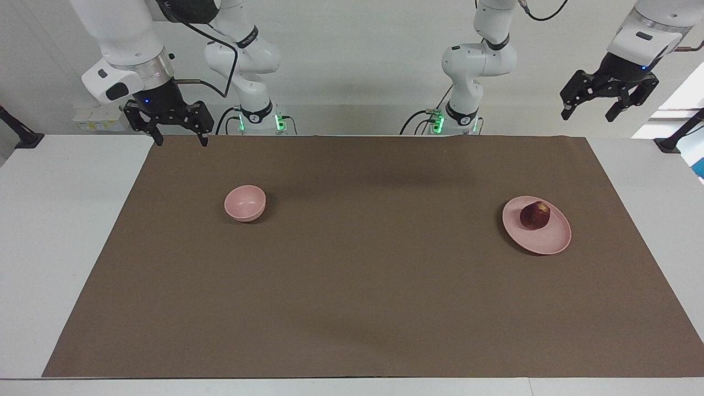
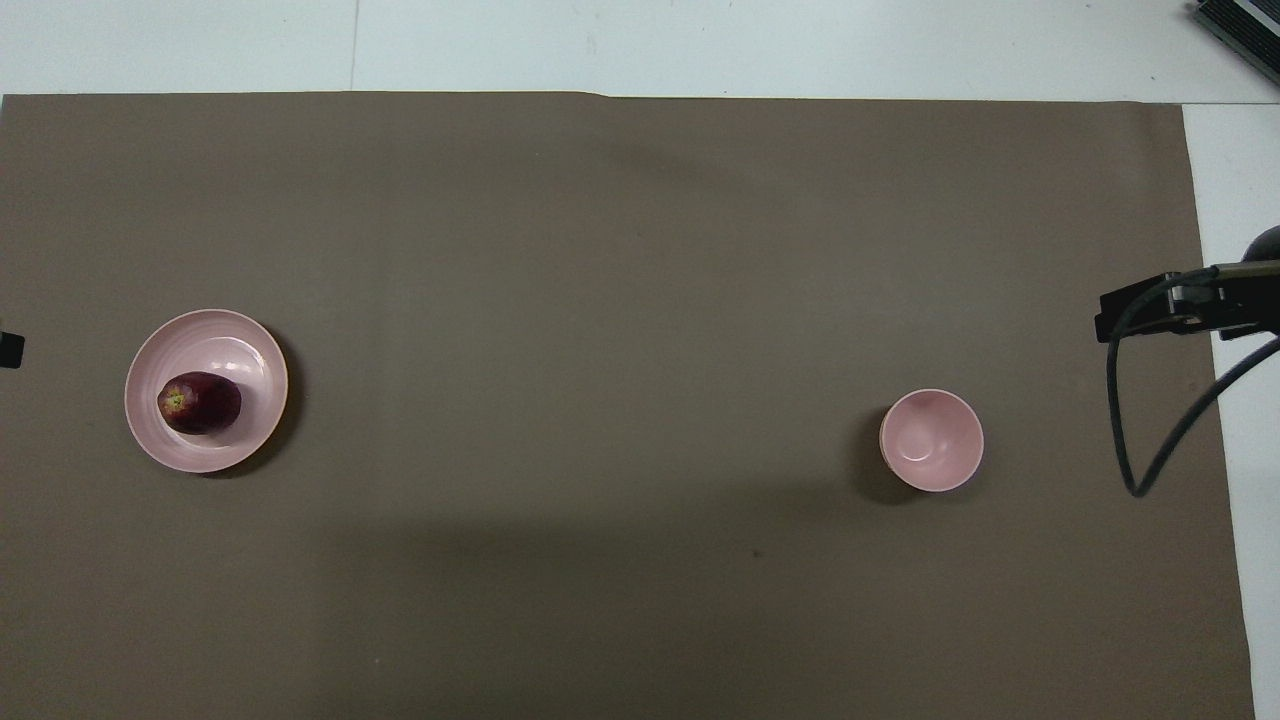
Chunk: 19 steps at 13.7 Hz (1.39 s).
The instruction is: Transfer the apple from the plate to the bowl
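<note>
Toward the left arm's end of the surface, the pale pink plate is seen lying flat on the brown mat, and the dark red apple is found resting on it. On the plate, as read in the facing view, the apple is set off-centre toward about twelve o'clock, with its yellowish stem end turned up toward one o'clock. In the overhead view the same apple is placed at about seven o'clock of the plate's centre, its stem patch pointed toward nine o'clock.

The small deep pink bowl is stood upright on the mat toward the right arm's end, well apart from the plate and roughly level with it in distance from the robots. Its hollow is shown holding nothing.

The left gripper is held high in the air over the white margin of the surface near the mat's corner at the left arm's end; its jaws are spread, released and grasping nothing. The right gripper is hung high over the mat's corner at the right arm's end, close to the robots; its jaws are likewise spread apart and nothing is gripped between them. Neither gripper is over the plate or the bowl.
</note>
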Motion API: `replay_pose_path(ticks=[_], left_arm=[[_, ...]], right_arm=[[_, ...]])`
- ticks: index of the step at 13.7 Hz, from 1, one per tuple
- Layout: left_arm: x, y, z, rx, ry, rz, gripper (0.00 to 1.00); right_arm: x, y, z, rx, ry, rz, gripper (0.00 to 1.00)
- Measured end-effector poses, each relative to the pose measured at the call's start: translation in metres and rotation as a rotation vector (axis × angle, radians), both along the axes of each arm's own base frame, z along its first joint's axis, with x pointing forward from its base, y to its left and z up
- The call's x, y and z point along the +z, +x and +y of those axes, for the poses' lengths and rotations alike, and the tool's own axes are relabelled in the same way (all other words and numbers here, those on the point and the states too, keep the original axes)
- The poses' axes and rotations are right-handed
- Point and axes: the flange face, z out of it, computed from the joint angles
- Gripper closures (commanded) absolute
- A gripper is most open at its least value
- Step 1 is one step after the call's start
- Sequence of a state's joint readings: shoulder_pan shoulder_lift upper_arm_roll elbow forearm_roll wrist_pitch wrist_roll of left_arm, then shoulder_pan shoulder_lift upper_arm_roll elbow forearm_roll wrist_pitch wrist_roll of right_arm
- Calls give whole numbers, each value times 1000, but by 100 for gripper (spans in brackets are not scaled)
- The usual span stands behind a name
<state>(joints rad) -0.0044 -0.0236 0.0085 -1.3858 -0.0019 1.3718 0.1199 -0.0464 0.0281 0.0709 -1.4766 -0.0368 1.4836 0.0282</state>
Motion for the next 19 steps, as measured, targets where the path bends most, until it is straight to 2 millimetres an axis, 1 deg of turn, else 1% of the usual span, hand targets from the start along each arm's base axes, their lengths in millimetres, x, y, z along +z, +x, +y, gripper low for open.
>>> replay_pose_path(ticks=[7,11,13,15,16,19], left_arm=[[10,-7,-3,-2,2,-11,0],[11,-8,-6,-9,2,-15,0],[9,-6,-5,-7,2,-28,0],[1,-2,-2,-1,2,-35,0],[-7,1,0,3,3,-39,0],[-45,15,14,19,4,-49,0]], right_arm=[[0,0,0,0,0,0,0],[0,0,0,0,0,0,0],[0,0,0,0,0,0,0],[0,0,0,0,0,0,0],[0,0,0,0,0,0,0],[0,0,0,0,0,0,0]])
